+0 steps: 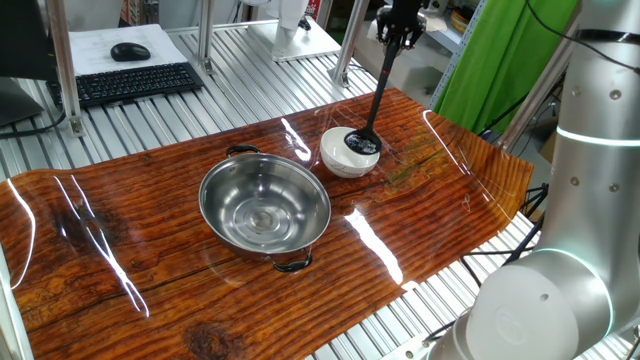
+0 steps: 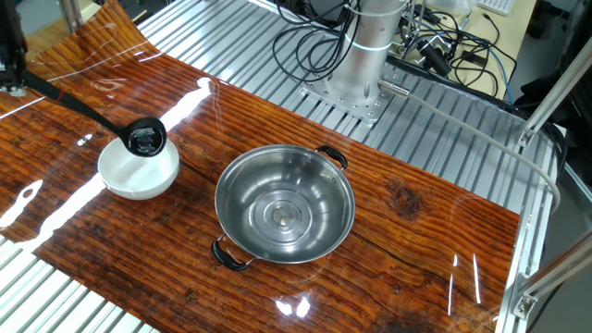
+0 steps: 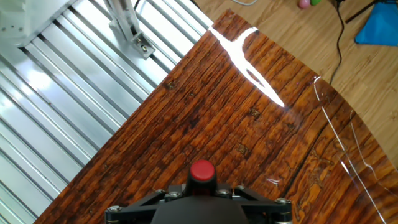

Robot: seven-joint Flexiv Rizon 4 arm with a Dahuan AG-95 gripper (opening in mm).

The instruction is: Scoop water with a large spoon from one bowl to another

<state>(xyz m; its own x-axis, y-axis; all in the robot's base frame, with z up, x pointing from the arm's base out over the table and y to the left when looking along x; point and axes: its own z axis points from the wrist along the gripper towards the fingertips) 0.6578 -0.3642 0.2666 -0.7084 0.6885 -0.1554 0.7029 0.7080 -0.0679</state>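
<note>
Now, with the tool (image 1: 402,30) clamped on the large spoon's (image 1: 376,92) handle and its scoop over the white bowl (image 1: 348,156), tip slowly so water lands inside, not on the tabletop (image 1: 150,250).

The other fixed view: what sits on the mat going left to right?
White bowl with the black ladle scoop over it → steel bowl. The ladle's handle runs off toward the left edge, so it overlaps the white bowl's place rather than taking its own.
</note>
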